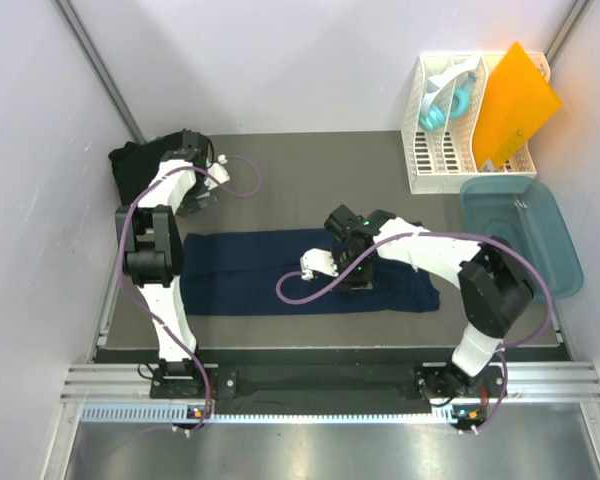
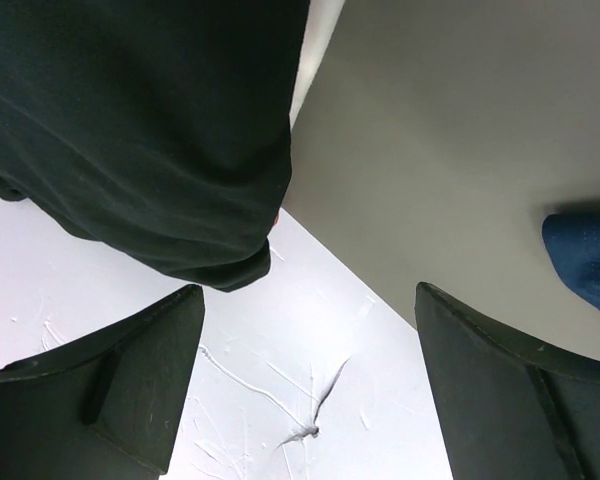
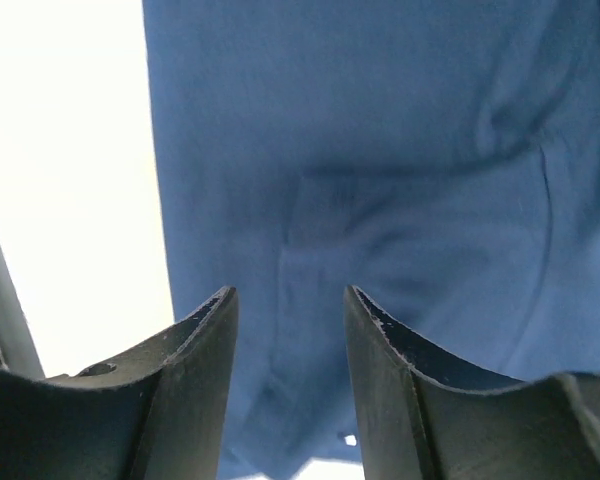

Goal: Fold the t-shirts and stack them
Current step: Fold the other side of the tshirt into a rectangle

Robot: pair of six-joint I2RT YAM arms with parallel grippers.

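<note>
A navy blue t-shirt [image 1: 250,270] lies spread flat across the middle of the grey table. It fills the right wrist view [image 3: 380,150], and a corner shows in the left wrist view [image 2: 585,260]. A black t-shirt [image 1: 132,170] lies bunched at the back left and also shows in the left wrist view [image 2: 130,130]. My left gripper [image 1: 198,203] is open and empty beside the black shirt [image 2: 308,300]. My right gripper [image 1: 358,278] is open just above the navy shirt's right half [image 3: 289,292], with nothing between its jaws.
A white slotted rack [image 1: 450,150] with an orange folder [image 1: 515,100] and a teal object [image 1: 445,105] stands at the back right. A teal plastic tub [image 1: 525,235] sits at the right edge. White walls close in the left and back.
</note>
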